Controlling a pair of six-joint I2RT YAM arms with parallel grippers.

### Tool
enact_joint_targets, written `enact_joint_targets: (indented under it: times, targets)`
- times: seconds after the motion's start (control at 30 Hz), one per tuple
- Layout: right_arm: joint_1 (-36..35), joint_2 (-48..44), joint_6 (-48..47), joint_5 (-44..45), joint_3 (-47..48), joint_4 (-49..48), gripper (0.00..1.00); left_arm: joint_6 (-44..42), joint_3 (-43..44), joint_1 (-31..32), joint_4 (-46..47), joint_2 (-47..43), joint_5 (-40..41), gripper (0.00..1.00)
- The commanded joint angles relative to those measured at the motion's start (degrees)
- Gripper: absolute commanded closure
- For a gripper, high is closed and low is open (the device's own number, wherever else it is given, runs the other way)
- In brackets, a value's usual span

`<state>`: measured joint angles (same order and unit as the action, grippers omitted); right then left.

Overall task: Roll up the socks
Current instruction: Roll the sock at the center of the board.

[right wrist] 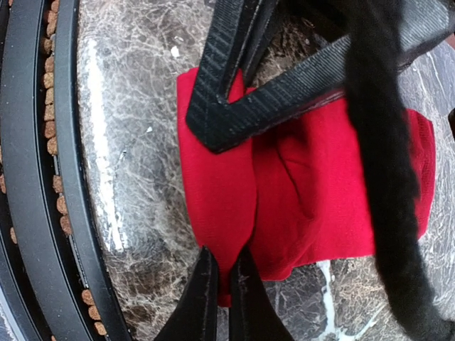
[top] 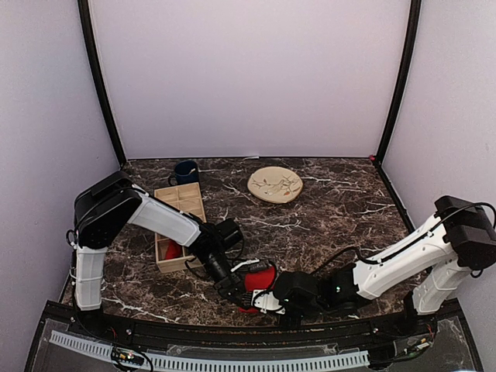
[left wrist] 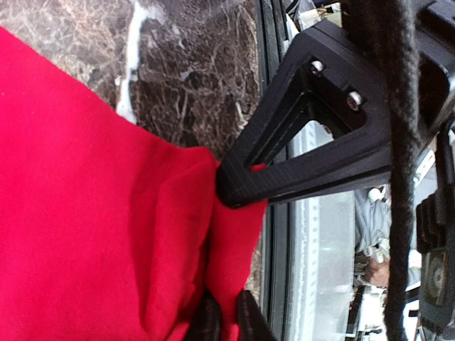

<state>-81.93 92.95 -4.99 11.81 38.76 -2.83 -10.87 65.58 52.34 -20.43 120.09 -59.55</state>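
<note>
A red sock [top: 262, 279] lies folded on the marble table near the front edge, between both grippers. My left gripper [top: 236, 288] is shut on a fold of the sock at its edge; the left wrist view shows red fabric [left wrist: 106, 213] pinched between my fingertips [left wrist: 226, 323]. My right gripper [top: 269, 300] is shut on the same sock's near edge [right wrist: 306, 192], with fabric between its tips [right wrist: 222, 291]. Each wrist view shows the other gripper's black finger [left wrist: 298, 170] [right wrist: 234, 92] pressing on the sock. A second red piece [top: 165, 250] lies in the wooden box.
A wooden compartment box [top: 180, 203] stands at the left, a dark blue mug [top: 186, 171] behind it, and a round beige plate [top: 275, 184] at the back centre. The black front rail [top: 232, 335] runs right beside the sock.
</note>
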Motion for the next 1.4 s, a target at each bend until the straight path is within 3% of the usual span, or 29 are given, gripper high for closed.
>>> enact_joint_targets:
  times: [0.0,0.4,0.67,1.37]
  targets:
    - [1.27,0.71,1.3,-2.63,0.59,0.49,1.0,-0.2,-0.77,-0.31,-2.61,1.55,5.67,0.83]
    - [4.45,-0.5,3.76,-8.41,-0.6,0.37,1.0,3.77,-5.48,-0.96,4.97,-4.06,8.9,0.62]
    - [5.63,0.1,5.24,-10.1,-0.73,0.27,1.0,6.61,-9.42,-1.91,10.1,-8.31,12.19,0.6]
    - [7.78,1.35,8.28,-13.81,0.54,-0.04,1.0,12.61,-15.87,-2.85,19.88,-15.68,9.14,0.6]
